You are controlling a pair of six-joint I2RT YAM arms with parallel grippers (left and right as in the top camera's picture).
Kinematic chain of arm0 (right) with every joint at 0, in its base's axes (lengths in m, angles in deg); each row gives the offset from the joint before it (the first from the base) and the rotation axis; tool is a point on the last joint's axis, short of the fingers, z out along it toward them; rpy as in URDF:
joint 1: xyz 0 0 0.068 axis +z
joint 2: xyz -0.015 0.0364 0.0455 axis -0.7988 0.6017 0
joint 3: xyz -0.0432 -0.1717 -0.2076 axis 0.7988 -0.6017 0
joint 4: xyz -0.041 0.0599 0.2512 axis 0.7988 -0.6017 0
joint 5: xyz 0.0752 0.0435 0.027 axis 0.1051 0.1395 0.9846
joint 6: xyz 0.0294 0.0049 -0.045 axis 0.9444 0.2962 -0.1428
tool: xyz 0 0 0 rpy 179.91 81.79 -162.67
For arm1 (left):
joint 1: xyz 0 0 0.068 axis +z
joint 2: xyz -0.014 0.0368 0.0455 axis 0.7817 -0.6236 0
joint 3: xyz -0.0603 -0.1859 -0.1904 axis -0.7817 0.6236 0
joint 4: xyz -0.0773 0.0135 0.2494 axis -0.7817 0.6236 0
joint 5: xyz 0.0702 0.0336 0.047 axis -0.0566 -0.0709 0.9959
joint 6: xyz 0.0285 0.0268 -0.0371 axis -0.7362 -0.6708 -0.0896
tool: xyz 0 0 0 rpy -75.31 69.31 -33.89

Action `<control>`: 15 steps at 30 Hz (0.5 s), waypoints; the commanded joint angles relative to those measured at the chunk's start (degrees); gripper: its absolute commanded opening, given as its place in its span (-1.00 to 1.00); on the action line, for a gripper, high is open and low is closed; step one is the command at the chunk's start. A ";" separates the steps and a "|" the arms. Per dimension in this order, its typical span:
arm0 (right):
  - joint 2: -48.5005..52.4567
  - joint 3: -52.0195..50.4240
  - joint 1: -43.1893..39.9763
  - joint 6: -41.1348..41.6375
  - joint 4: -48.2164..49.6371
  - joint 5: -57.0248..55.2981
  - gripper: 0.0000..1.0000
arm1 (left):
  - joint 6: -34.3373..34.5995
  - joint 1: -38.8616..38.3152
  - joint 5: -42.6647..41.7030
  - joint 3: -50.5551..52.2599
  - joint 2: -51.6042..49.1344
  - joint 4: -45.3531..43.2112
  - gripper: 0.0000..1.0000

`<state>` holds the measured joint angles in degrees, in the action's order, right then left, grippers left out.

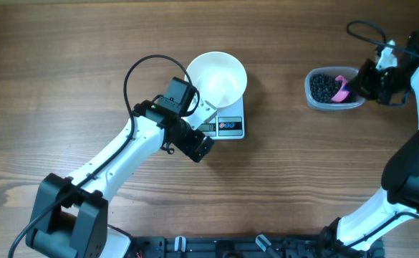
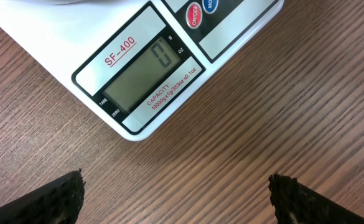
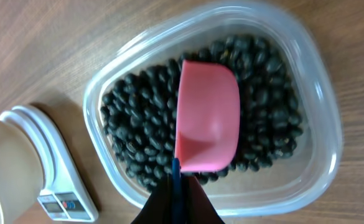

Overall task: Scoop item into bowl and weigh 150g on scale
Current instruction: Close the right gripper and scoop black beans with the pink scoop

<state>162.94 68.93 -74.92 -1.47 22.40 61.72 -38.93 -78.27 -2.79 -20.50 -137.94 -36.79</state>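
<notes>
Wood table (image 1: 66,86): carrying scale (image 1: 230,127), bowl (image 1: 217,77).
Right claw (image 3: 177,186): I'm pinching pink scoop (image 3: 208,112) in beans (image 3: 138,130); bowl lying leftward.
Left claw (image 2: 175,196): idling spread.

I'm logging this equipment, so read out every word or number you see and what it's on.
"SF-400": on the scale, above its display.
"0": on the display, "g" and "oz" beside it.
"CAPACITY 10000gx1g/353ozx0.1oz": below the display.
"TARE" and "ZERO": left of the display.
"ON/OFF": on the red button.
"MO", cut off: on the blue button.
Other views: scale print too small to read.
</notes>
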 commanded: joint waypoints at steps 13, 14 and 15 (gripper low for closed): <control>1.95 -6.47 -2.82 -1.07 7.82 8.87 -0.92 | 0.35 0.00 -0.52 0.37 0.70 0.00 1.00; 1.95 -6.47 -2.82 -3.34 6.71 8.90 -0.91 | 0.35 0.00 -0.50 0.37 0.70 0.00 1.00; 1.95 -6.45 -2.93 -4.42 6.73 8.90 -0.91 | 0.35 0.00 -0.50 0.37 0.70 0.00 1.00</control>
<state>162.46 63.40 -78.57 1.33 31.12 69.70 -38.93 -78.27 -2.79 -20.50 -137.94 -36.79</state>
